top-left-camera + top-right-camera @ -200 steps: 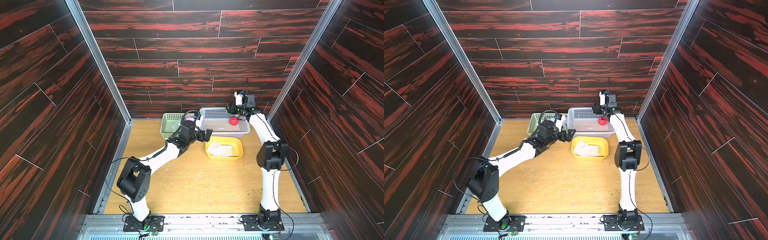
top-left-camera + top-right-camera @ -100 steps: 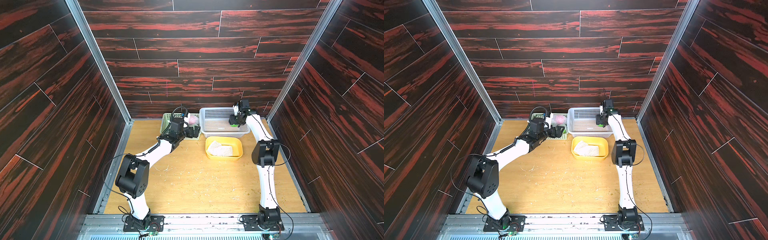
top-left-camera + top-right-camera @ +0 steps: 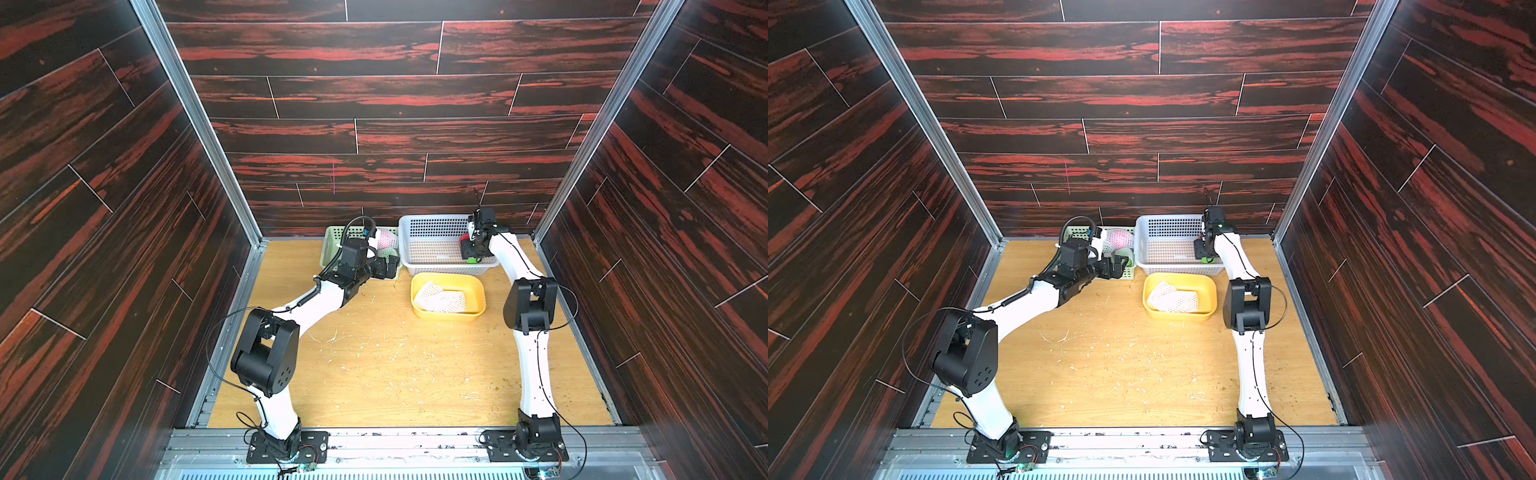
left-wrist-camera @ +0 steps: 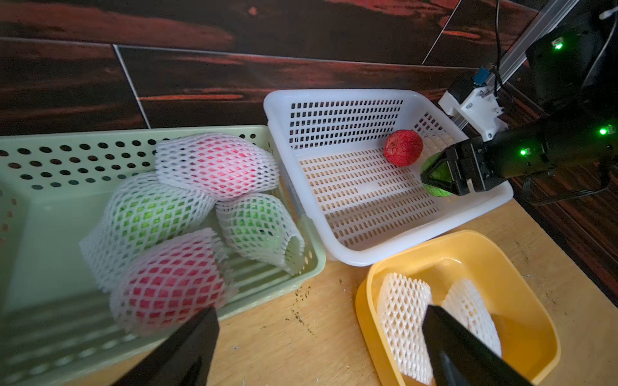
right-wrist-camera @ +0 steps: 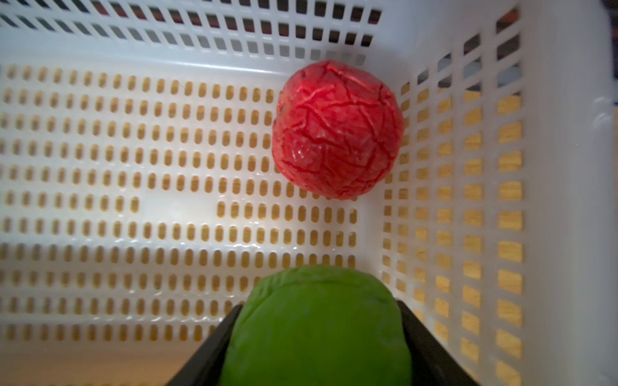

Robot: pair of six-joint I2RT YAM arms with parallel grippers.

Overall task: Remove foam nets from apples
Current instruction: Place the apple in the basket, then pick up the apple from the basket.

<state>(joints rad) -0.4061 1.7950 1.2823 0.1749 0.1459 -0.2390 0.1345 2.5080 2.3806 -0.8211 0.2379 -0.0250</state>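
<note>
My wooden table (image 3: 374,365) is flecked with pale crumbs. Against the back wall stands the white basket (image 3: 432,224). The green basket (image 3: 330,249) is just beside it on the left, and the yellow tub (image 3: 478,291) is just in front of it. My left gripper (image 4: 321,309) is spread wide with nothing in it. It hangs by the near right corner of the green basket, on the side towards the tub, and in the left wrist view its two black fingers (image 4: 187,347) sit far apart. My right gripper (image 5: 320,304) reaches down into the white basket by its right wall. The green apple (image 5: 317,334) sits bare between its fingers and fills the gap from one to the other. I cannot tell whether they are pressing it or only flanking it. The red apple (image 5: 337,130), also bare and with a cracked-looking skin, lies on the basket floor near the far right corner, close to the green one. Four netted apples are piled at the right end of the green basket. Two are red (image 4: 217,163) (image 4: 170,290) and two are green (image 4: 150,214) (image 4: 257,227), and each shows pale through its white mesh. Two loose nets (image 4: 403,317) lie limp side by side in the yellow tub.
</note>
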